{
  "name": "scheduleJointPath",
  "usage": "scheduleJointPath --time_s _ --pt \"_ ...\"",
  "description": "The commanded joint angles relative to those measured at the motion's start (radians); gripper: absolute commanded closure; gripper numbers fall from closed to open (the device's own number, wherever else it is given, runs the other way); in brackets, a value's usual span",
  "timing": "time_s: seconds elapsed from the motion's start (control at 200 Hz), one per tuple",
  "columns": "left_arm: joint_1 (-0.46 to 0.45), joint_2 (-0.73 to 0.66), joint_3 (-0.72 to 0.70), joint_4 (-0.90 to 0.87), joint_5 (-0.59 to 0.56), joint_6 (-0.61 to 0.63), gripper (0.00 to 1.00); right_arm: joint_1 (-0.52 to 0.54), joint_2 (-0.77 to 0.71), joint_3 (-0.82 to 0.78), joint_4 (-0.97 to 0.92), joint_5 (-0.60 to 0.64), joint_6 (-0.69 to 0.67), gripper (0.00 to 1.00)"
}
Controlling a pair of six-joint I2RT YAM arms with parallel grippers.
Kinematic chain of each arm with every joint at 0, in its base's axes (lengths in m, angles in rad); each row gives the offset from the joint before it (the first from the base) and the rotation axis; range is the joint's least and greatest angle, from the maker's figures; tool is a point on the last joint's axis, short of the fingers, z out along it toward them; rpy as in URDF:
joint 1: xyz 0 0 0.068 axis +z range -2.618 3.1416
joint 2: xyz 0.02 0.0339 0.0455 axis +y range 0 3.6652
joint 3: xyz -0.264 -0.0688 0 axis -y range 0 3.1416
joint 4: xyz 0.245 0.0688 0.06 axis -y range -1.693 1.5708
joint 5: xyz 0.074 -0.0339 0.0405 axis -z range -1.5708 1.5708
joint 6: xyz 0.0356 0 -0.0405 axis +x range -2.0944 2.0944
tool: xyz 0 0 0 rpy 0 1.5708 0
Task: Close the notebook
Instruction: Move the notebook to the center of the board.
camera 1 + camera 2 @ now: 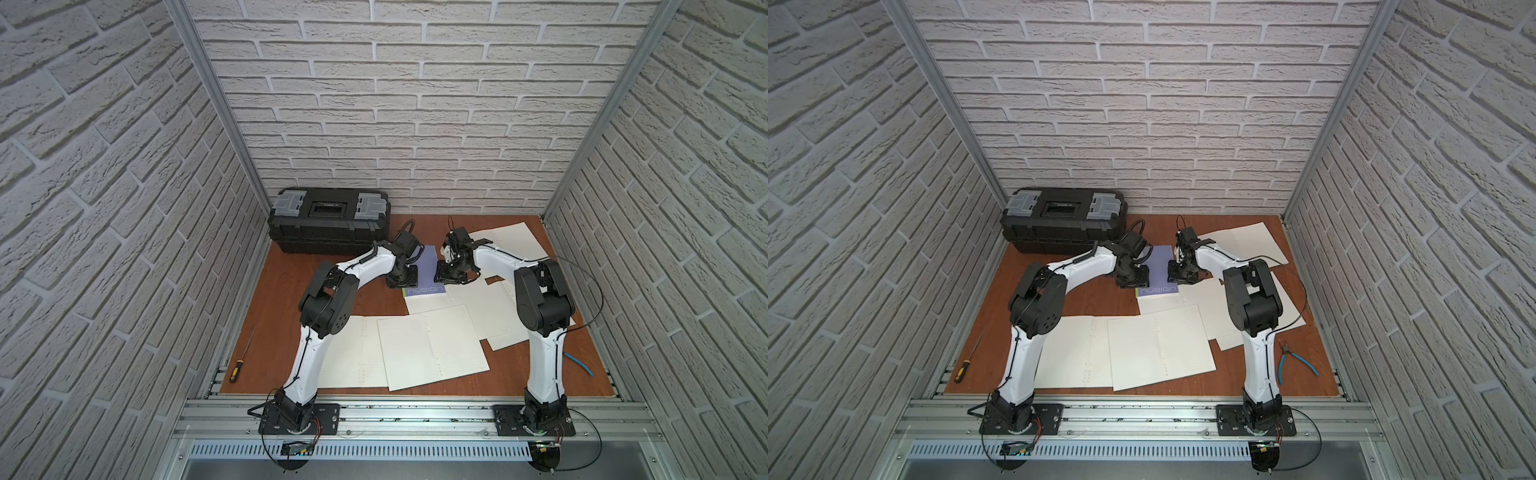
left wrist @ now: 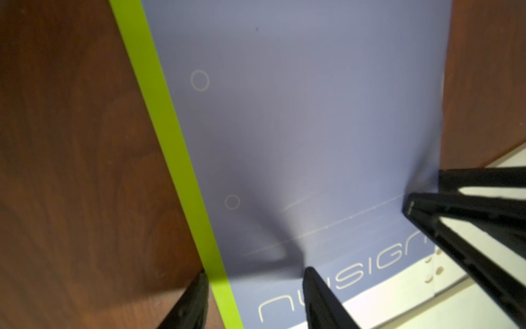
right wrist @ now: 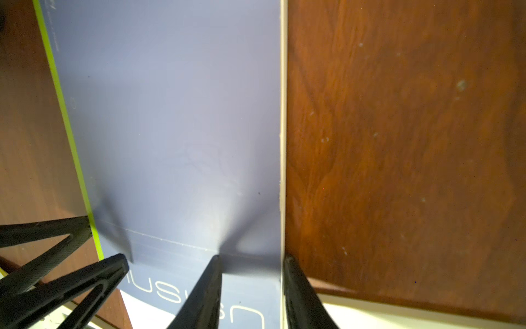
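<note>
Two grippers: both are low over the notebook, one at each long edge, facing each other across the cover.
Notebook [image 1: 426,270] [image 1: 1160,270] [image 2: 313,128] [image 3: 170,128]: lies closed and flat on the worktop [image 1: 291,282], toward the back centre. The lilac-blue cover faces up, with a green strip along the spine and "nusign" lettering at the near end.
Left gripper [image 1: 404,281] [image 2: 256,272]: at the spine side, released. Its jaws stand apart, with one finger [image 2: 318,299] over the cover and the other over bare wood just beside the green strip. Nothing is pinched between them.
Right gripper [image 1: 446,274] [image 3: 252,257]: at the page-edge side, also released, with a narrower gap. One finger [image 3: 205,293] is over the cover and the other is just outside the cream page edge.
Contact: the wrist views do not show whether the fingertips press on the cover or hang just above it.
Loose sheets [image 1: 432,349]: lined, punched pages are scattered across the front and right of the worktop. The notebook's near end lies on one of them.
Toolbox [image 1: 328,220]: black, at the back left against the wall.
Screwdriver [image 1: 239,365]: yellow-and-black handle, at the front left edge.
Pliers [image 1: 1296,361]: blue handles, beside the right arm, seen in a top view.
</note>
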Motion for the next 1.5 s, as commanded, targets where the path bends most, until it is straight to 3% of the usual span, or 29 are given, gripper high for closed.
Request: scheduleJointPath --time_s 0.0,0.9,1.495 --pt "0.006 0.037 0.048 0.011 0.015 0.018 0.46 0.012 -0.014 0.005 0.005 -0.011 0.011 0.63" --pt "0.081 0.202 0.277 0.017 0.084 0.108 0.45 0.012 0.190 0.310 -0.024 -0.008 0.082 0.63" --pt "0.092 0.305 0.412 -0.004 0.106 0.133 0.44 0.012 0.295 0.414 0.025 0.006 0.138 0.62"
